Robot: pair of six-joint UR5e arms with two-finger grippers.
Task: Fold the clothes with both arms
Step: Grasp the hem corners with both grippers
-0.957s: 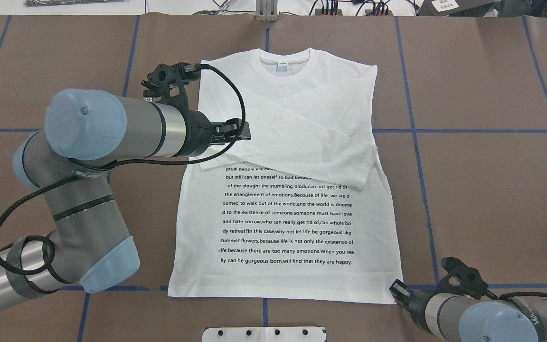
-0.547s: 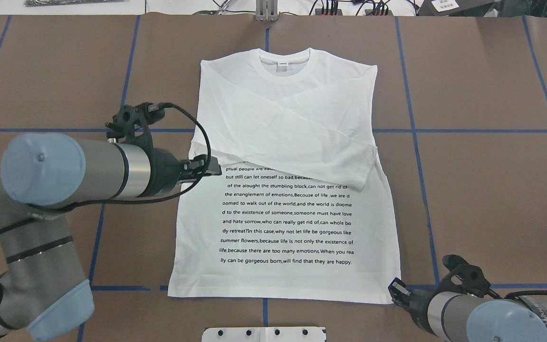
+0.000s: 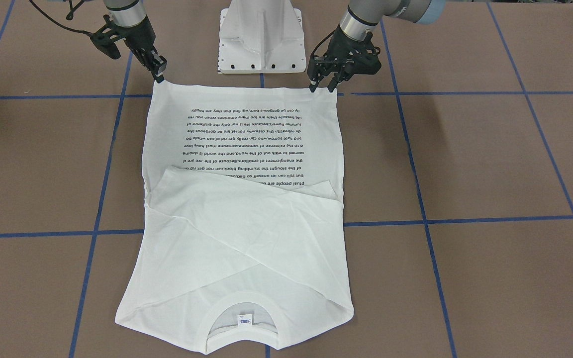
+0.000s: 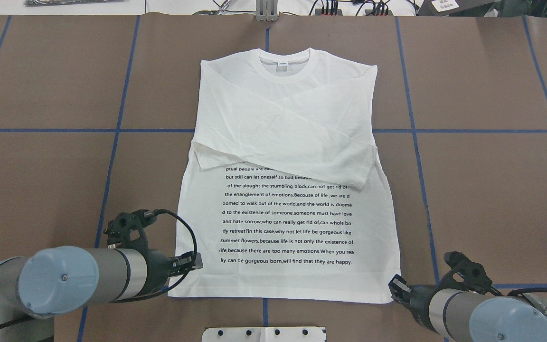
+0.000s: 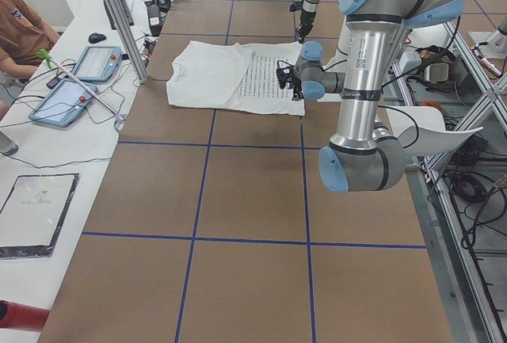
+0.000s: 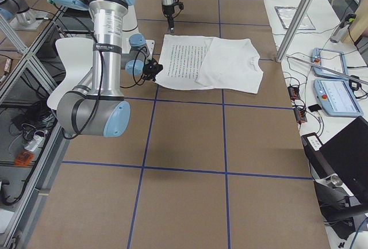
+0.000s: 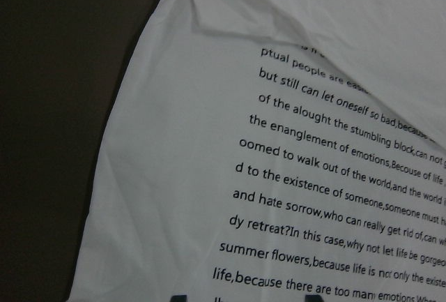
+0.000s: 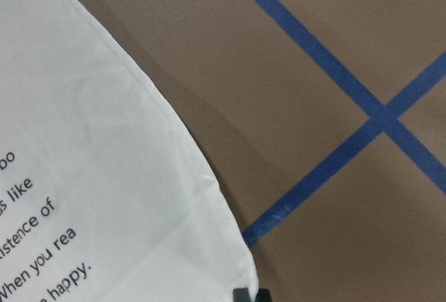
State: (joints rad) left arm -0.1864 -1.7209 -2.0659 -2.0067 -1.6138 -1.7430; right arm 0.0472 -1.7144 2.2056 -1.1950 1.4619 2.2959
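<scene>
Looking down on one white long-sleeved T-shirt (image 4: 254, 109) lying flat and front-up on the brown tabletop (image 4: 492, 190), with its ribbed collar (image 4: 284, 77) and one small neck label (image 4: 281, 64) pointing away from the robot and its hem lying nearest the one white pedestal base (image 3: 261, 35). Seeing both of its two sleeves lying folded across the chest and crossing each other, the upper one covering the top of the black text block (image 4: 287, 213) and leaving eleven legible lines showing. Finding two arms reaching in, one at each hem corner. Catching the left tool (image 4: 196, 261) hanging over the fabric just inside the hem's left corner, released, its two dark fingertips (image 7: 180, 298) standing apart in the left wrist view with printed cloth between them. Catching the right tool (image 4: 393, 286) sitting right at the hem's other corner, clenched on the edge. Noting blue tape lines (image 4: 487, 130) dividing the tabletop into squares.
</scene>
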